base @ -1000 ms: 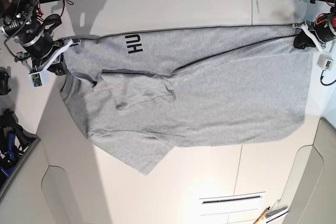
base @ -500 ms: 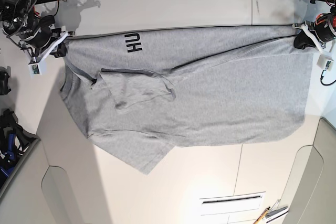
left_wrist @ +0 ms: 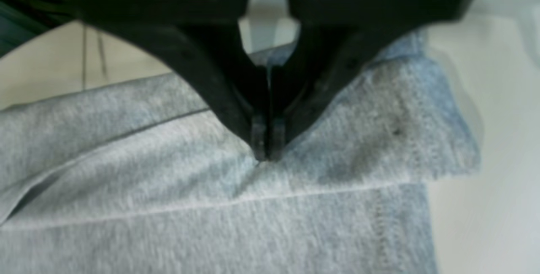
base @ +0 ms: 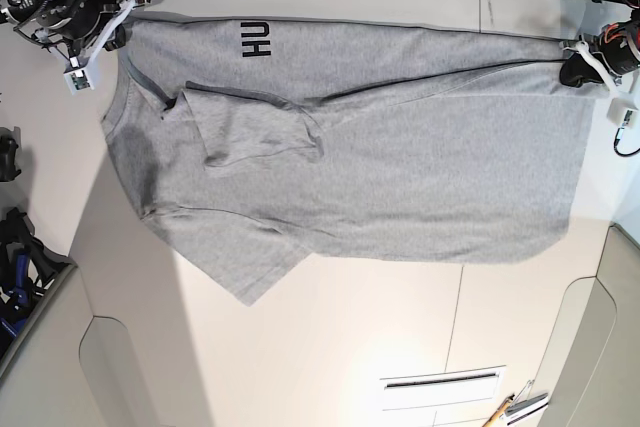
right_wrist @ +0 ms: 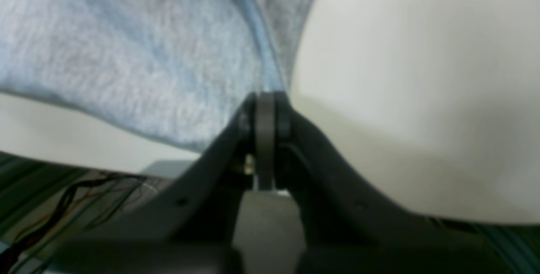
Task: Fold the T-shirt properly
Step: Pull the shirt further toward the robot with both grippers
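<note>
Heather-grey cotton, a large short-sleeved T-shirt (base: 400, 177), is lying spread across the white tabletop (base: 350, 347), stretched lengthwise between the two arms. Its far edge is doubled over, so dark navy block letters (base: 254, 39) are showing near the neck end, and one sleeve (base: 250, 127) is lying folded across the chest while the other is sticking out toward the near edge. The hem end is lying at the base view's right side. There the left gripper (left_wrist: 265, 149) is pinching the stitched hem corner, its black jaws pressed together on a small ridge of fabric. At the opposite end the right gripper (right_wrist: 265, 105) is clamping the shirt's edge at the shoulder, jaws closed on the cloth, which is draping away from it over the table's pale surface.
</note>
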Available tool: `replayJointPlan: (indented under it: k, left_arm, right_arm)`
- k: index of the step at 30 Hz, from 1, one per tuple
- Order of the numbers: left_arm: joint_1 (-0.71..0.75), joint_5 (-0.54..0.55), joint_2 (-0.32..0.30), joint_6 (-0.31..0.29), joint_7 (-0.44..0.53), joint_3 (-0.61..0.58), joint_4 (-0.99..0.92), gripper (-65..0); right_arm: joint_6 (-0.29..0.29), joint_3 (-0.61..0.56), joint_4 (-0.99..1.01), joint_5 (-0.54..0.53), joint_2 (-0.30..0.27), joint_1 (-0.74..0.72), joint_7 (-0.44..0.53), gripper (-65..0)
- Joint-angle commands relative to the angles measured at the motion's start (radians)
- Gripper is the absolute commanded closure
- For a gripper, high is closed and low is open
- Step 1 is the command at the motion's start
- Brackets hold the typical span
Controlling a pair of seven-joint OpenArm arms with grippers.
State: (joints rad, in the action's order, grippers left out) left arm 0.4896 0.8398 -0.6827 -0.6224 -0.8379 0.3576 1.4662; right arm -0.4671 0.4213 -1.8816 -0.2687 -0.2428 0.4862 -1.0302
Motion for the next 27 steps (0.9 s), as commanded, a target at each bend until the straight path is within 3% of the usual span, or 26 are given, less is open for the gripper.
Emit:
replayJointPlan:
  k: [1,27]
  left_arm:
    - [0.029,-0.042,-0.013,0.005,-0.064,-0.002,0.000,0.0]
    - [0.165,0.018,-0.013,0.005,-0.081,-0.002,0.001,0.0]
  right_arm:
    - [0.001,0.015,-0.017,0.000,-0.009,0.009,0.001,0.0]
    - [0.001,0.042,-0.017,-0.001,-0.009,0.006,0.001,0.0]
